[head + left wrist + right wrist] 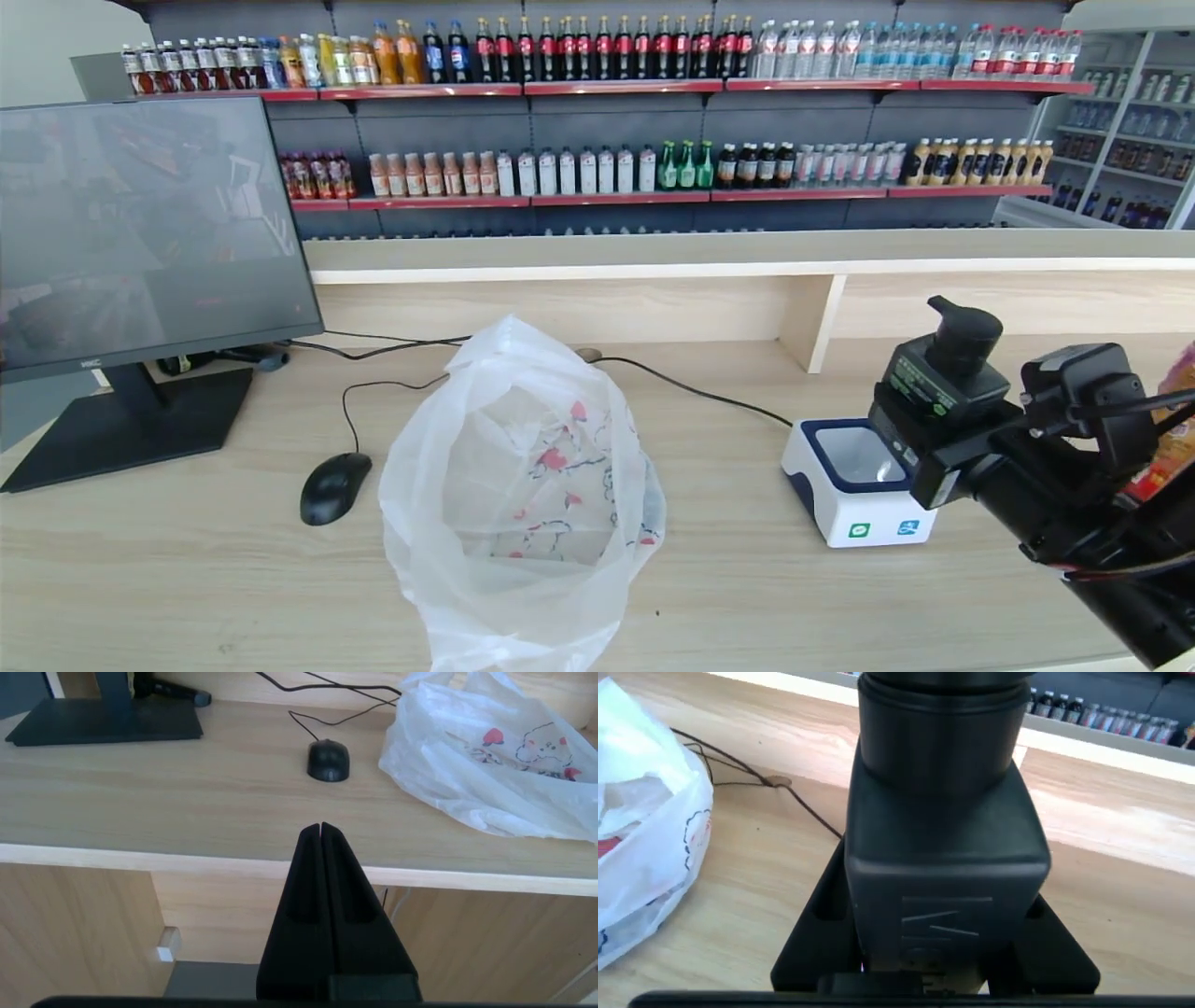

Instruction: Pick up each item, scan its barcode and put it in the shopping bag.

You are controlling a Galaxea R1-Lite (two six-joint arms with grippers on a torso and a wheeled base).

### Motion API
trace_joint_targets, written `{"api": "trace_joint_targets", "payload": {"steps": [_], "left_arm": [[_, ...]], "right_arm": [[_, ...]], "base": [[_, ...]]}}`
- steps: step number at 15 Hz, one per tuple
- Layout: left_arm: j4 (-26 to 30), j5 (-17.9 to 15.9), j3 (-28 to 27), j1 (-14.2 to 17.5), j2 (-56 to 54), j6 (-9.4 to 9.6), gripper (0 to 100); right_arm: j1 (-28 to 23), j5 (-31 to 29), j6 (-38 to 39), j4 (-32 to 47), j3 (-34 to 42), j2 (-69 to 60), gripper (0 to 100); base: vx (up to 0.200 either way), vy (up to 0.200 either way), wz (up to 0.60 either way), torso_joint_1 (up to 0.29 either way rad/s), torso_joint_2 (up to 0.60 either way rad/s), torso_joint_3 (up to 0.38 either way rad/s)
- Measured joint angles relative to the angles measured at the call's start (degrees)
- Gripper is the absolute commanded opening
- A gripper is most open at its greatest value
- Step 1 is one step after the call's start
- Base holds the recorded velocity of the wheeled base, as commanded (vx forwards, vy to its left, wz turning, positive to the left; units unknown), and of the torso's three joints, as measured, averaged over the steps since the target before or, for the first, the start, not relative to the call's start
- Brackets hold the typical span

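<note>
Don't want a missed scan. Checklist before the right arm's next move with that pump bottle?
1. Grip: right tool shut on the pump bottle: ok.
2. Barcode turned toward the scanner: cannot tell.
3. Scanner window uncovered: ok.
4. Shopping bag standing, mouth open upward: ok.
5. Left tool shut, empty, off the front edge of the table, clear of the bag: ok.

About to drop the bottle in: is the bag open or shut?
Open. The bag has its mouth spread wide, and its inside shows in the head view.
</note>
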Motion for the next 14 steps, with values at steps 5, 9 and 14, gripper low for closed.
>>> {"api": "trace_joint_targets", "payload": {"steps": [5, 9, 14], "left_arm": [[0.0, 0.0, 0.0, 0.0, 0.0, 0.00, 0], [0.0, 0.0, 0.0, 0.0, 0.0, 0.00, 0], [0.0, 0.0, 0.0, 0.0, 0.0, 0.00, 0]], "right_arm": [[-0.1, 4.2, -14.7, 0.0, -4.3, 2.9, 0], [-0.2, 6.9, -21.0, 0.0, -5.3, 4.0, 0], [-0.4, 17.9, -29.2, 0.0, -5.3, 5.2, 0]], "base": [[0.000, 0.000, 0.00, 0.000, 0.00, 0.000], [0.000, 0.000, 0.00, 0.000, 0.00, 0.000], [0.000, 0.000, 0.00, 0.000, 0.00, 0.000]]}}
